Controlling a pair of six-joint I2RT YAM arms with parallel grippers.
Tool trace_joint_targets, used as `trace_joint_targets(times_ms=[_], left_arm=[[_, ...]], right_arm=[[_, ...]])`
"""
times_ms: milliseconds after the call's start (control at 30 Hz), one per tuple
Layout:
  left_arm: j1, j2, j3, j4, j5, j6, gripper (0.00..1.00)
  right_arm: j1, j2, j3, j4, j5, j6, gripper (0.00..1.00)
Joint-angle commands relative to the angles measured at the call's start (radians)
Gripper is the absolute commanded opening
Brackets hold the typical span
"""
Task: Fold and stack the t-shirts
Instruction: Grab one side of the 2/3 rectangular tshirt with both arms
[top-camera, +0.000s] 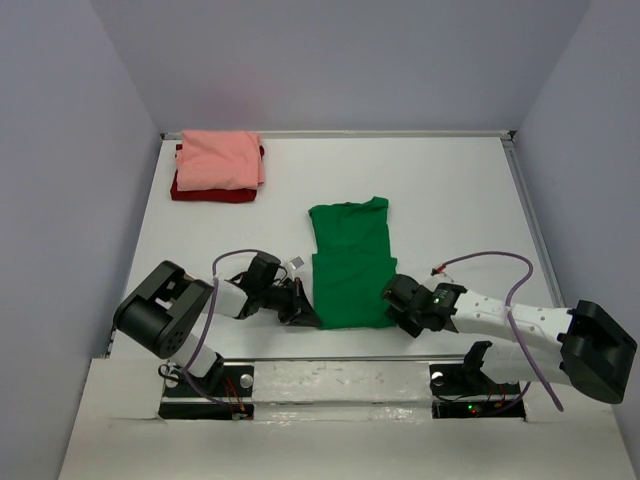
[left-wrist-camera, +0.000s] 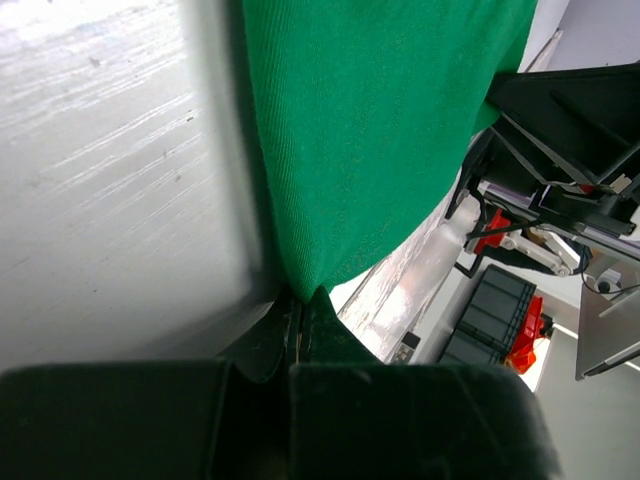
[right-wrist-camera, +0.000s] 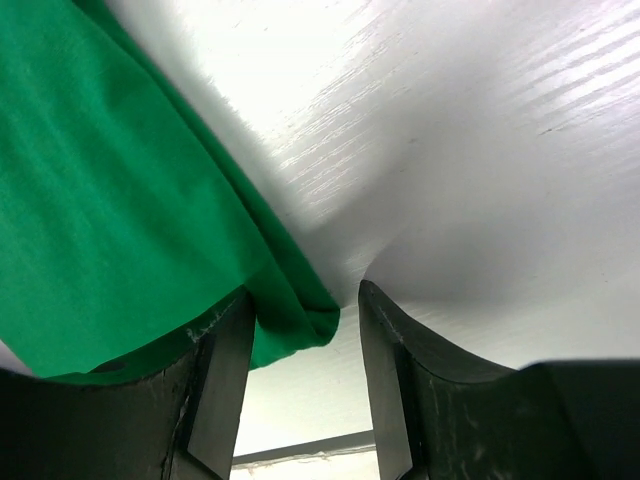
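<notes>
Green t-shirt (top-camera: 350, 265), limp and light: your left gripper (left-wrist-camera: 298, 320) clamps its near-left corner; close the spread right gripper (right-wrist-camera: 305, 320) on the near-right.

Table (top-camera: 450, 190) layout
T-shirt stack (top-camera: 217, 168) is set far left; third t-shirt (top-camera: 350, 265) is laid near centre, between left gripper (top-camera: 303, 310) and right gripper (top-camera: 395, 298).

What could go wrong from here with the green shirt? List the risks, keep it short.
1. The right gripper stands open, with only a corner tip of the green shirt between its fingers. Closing now may catch just the hem or miss it, and the lift would likely go lopsided.
2. The left gripper is shut on a small pinch of cloth at the other near corner. A firm pull could slip it free.
</notes>
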Motion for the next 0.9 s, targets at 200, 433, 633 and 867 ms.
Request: trace_joint_targets(times_ms=[200, 433, 633, 867], left_arm=[[0.008, 0.045, -0.026, -0.044, -0.046, 0.048, 0.00], [0.008, 0.024, -0.026, -0.044, -0.043, 0.040, 0.00], [0.008, 0.013, -0.035, -0.044, -0.057, 0.034, 0.00], [0.008, -0.064, -0.024, -0.080, -0.059, 0.031, 0.00]], right_arm=[[0.011, -0.013, 0.002, -0.127, 0.073, 0.078, 0.38], [0.011, 0.022, 0.001, -0.073, 0.053, 0.046, 0.00], [0.011, 0.024, -0.001, -0.059, 0.062, 0.029, 0.00], [0.011, 0.048, 0.018, -0.061, 0.087, -0.017, 0.00]])
